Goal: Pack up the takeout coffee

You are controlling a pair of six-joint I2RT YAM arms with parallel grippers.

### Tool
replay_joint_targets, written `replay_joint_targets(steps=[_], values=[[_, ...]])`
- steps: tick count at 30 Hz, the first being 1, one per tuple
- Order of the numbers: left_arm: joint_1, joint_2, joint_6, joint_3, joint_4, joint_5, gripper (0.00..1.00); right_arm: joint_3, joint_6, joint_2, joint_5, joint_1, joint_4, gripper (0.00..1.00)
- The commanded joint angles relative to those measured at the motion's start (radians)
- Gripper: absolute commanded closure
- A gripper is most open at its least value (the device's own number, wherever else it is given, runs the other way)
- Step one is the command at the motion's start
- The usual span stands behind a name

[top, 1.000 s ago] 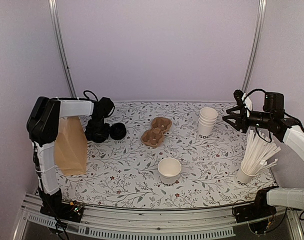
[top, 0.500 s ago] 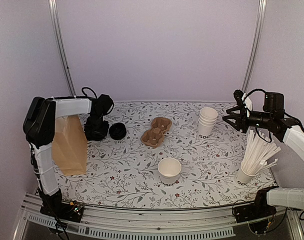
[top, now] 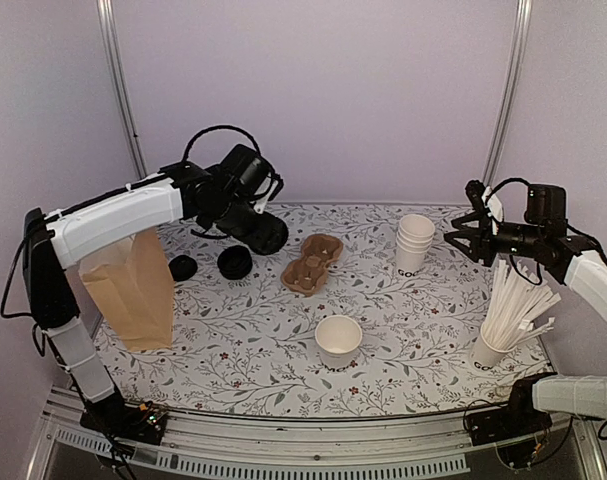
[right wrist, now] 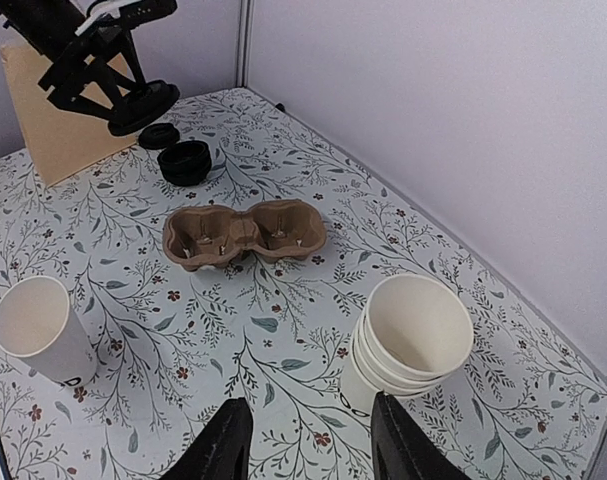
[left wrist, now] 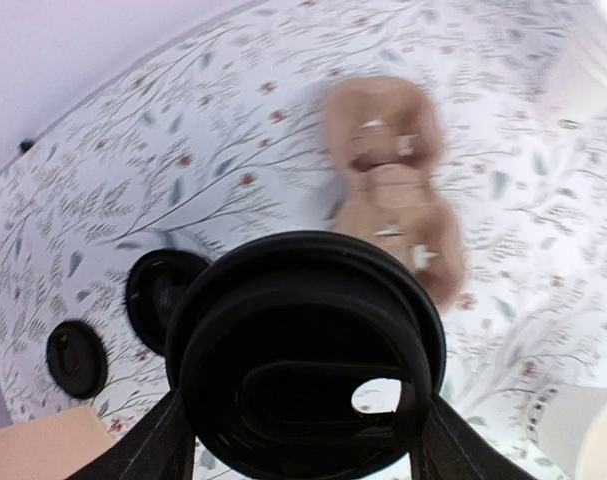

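Observation:
No cup with a lid on it is in view. A single lidless white paper cup (top: 338, 340) with black lettering stands at the front middle; it also shows in the right wrist view (right wrist: 43, 330). My left gripper (top: 258, 228) is shut on a round black lid (left wrist: 303, 340) and holds it in the air, left of the brown two-cup carrier (top: 312, 263). My right gripper (top: 453, 240) is open and empty, raised to the right of the stack of lidless white cups (top: 415, 243), which sits just ahead of its fingers (right wrist: 223, 445).
Two more black lids (top: 234, 262) (top: 183, 267) lie on the table behind a standing brown paper bag (top: 133, 290). A white cup of white straws (top: 503, 325) stands at the front right. The carrier (right wrist: 243, 235) is empty.
My left gripper has risen from the lids at the back left and swung right with a black lid in it. The right arm has not moved.

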Motion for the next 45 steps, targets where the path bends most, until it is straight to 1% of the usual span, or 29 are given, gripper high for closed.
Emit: replay_joint_targets(steps=[1,7,11,15,22,24,27,36,45], values=[[-0.105,-0.018,0.081,0.061,-0.018,0.214,0.34,-0.006,-0.001,0.005,-0.001,0.0,-0.005,0.57],[-0.242,0.039,0.136,0.135,-0.118,0.299,0.34,-0.007,-0.003,0.006,-0.003,-0.001,-0.004,0.57],[-0.312,0.103,0.155,0.195,-0.182,0.283,0.34,-0.008,-0.003,0.007,-0.002,0.001,-0.004,0.57],[-0.357,0.165,0.164,0.254,-0.218,0.284,0.34,-0.008,-0.005,0.005,-0.001,0.002,-0.004,0.57],[-0.407,0.256,0.182,0.329,-0.264,0.276,0.34,-0.009,-0.006,0.0,0.002,0.001,-0.005,0.57],[-0.415,0.274,0.183,0.341,-0.275,0.242,0.34,-0.009,-0.007,0.001,0.001,0.001,-0.005,0.57],[-0.423,0.294,0.185,0.349,-0.291,0.227,0.34,-0.009,-0.006,-0.001,0.001,0.001,-0.005,0.57],[-0.45,0.318,0.187,0.367,-0.338,0.234,0.34,-0.006,-0.012,0.002,-0.001,0.002,-0.01,0.57],[-0.455,0.333,0.192,0.356,-0.338,0.254,0.34,-0.008,-0.013,0.001,-0.001,0.001,-0.011,0.57]])
